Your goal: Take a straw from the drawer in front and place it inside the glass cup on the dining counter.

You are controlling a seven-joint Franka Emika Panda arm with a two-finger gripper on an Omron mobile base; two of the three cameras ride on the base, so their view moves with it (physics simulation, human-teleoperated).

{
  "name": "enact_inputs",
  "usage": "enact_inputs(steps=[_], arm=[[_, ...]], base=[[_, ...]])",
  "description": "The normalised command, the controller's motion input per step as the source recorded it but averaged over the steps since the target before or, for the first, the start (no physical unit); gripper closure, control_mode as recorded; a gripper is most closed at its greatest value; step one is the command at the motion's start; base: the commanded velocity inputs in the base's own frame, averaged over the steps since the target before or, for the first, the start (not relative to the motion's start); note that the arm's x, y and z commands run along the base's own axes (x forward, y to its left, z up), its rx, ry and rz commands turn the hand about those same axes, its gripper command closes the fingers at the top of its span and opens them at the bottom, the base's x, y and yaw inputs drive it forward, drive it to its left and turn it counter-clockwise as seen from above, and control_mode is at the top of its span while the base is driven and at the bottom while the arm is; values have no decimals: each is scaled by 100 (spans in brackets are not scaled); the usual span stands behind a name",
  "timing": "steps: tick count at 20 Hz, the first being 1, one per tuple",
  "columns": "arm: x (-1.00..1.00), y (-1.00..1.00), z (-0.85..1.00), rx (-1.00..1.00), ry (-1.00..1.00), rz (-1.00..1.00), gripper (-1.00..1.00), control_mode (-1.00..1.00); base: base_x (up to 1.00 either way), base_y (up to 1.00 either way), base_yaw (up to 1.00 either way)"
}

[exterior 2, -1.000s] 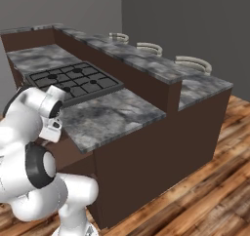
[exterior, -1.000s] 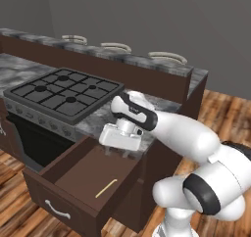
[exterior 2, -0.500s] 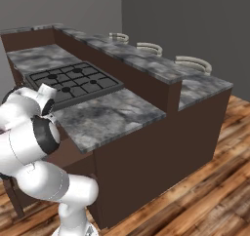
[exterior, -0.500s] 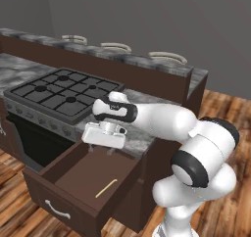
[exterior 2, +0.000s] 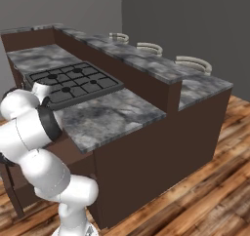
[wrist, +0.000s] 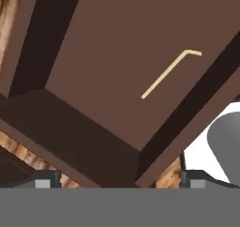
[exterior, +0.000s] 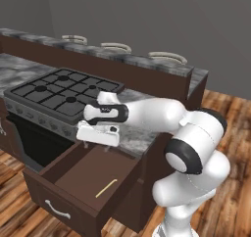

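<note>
The dark brown drawer (exterior: 73, 175) stands pulled open to the right of the stove, its pale curved handle (exterior: 58, 209) on the front panel. On its floor lies the thin pale yellow straw (exterior: 106, 188), by itself. My gripper (exterior: 95, 145) hangs over the drawer's back part, pointing down, open and empty, a good way above and behind the straw. The hand view looks into the drawer (wrist: 108, 48): the straw (wrist: 166, 73) with its bent end lies at the upper right, and the gripper (wrist: 119, 180) has its tips wide apart. The dining counter (exterior: 122, 57) runs along the back. The glass cup is out of view.
A black gas stove (exterior: 63, 91) sits in the grey marble worktop (exterior 2: 112, 115) to the left of the drawer. Curved chair backs (exterior 2: 194, 63) rise behind the dining counter (exterior 2: 146, 64). Wooden floor (exterior 2: 205, 191) lies to the right of the cabinets.
The arm has swung left, carrying the hand from the drawer's right back corner to over its back middle. The jaws stayed open. The straw has not moved.
</note>
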Motion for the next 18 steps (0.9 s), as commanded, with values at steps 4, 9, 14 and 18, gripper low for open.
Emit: enact_inputs(steps=[4, 9, 14, 18], arm=[[6, 8, -38, -22, 0, -38, -100, -100], [5, 0, -23, -18, -2, -37, -100, -100], [12, 3, -11, -14, 0, -31, -100, -100], [8, 8, -17, -17, 0, -28, -100, -100]], base=[[0, 0, 0], [0, 0, 0], [0, 0, 0], [0, 0, 0]])
